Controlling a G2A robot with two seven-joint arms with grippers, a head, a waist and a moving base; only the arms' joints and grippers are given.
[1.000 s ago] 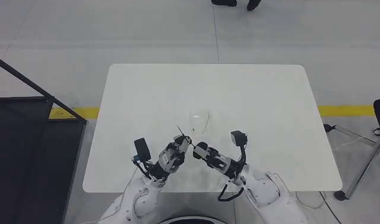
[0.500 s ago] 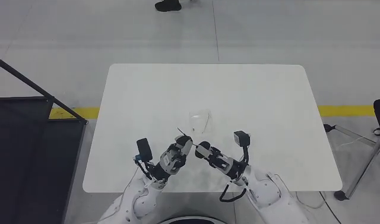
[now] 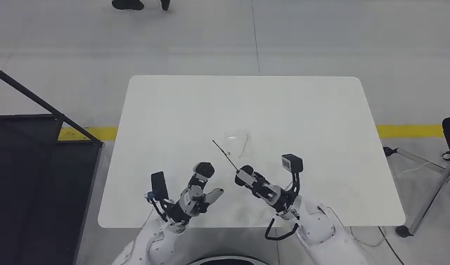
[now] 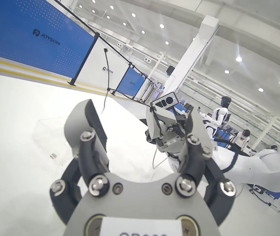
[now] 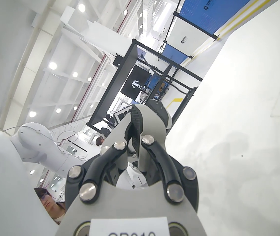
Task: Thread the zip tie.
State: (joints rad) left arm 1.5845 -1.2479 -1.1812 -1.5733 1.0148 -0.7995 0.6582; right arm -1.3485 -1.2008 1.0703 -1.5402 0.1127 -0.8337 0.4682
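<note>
One gripper on zip tie (image 3: 225,155) now?
– Yep, right gripper (image 3: 241,172) is clamped on its near end. Tie pokes out over table (image 3: 316,110) twd clear plastic piece (image 3: 239,140).
And left gripper (image 3: 209,182)?
– Lets go, backs off, jaws apart.
Threaded?
– Can't tell. Prob. needs a left regrip.

zip tie (image 3: 225,154): black | table (image 3: 316,124): white | left tool (image 4: 141,110): grey, black

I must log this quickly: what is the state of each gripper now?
Left gripper: open, holding nothing.
Right gripper: closed on the zip tie.
</note>
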